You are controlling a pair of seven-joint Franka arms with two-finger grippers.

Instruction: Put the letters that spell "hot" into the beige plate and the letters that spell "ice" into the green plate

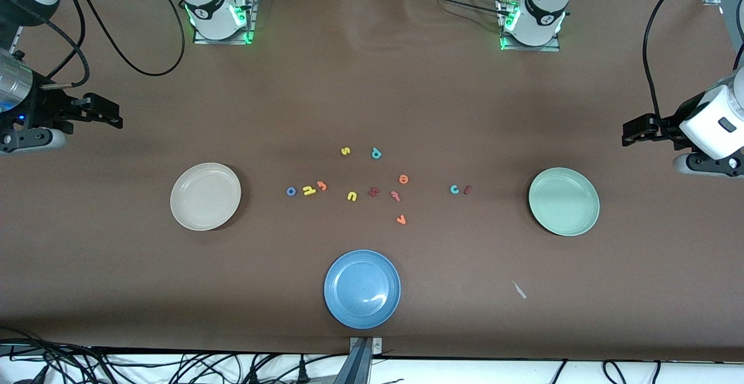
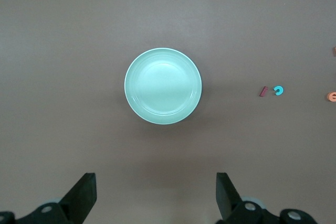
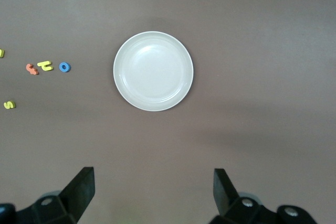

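- The left tool (image 1: 630, 131) hangs open and empty above the surface (image 1: 372, 99) at the left arm's end, near the mint-green plate (image 1: 564, 201); likely parked to view its plate.
- The right tool (image 1: 113, 115) waits likewise, open and empty, over the right arm's end near the cream-beige plate (image 1: 205, 196).
- Both plates are empty; no letter is sorted yet.
- Beside the beige plate, toward the centre, lie the blue "o" (image 1: 291, 191), yellow "h" (image 1: 309, 190) and orange "t" (image 1: 321, 186).
- Near the green plate lie the dark red "i" (image 1: 467, 189) and teal "c" (image 1: 454, 189); the orange "e" (image 1: 403, 179) sits mid-surface.
- Decoys crowd the "e": teal "p" (image 1: 376, 153), yellow "s" (image 1: 345, 151), yellow "u" (image 1: 351, 196).
- A blue plate (image 1: 362, 289) lies nearest the front camera.
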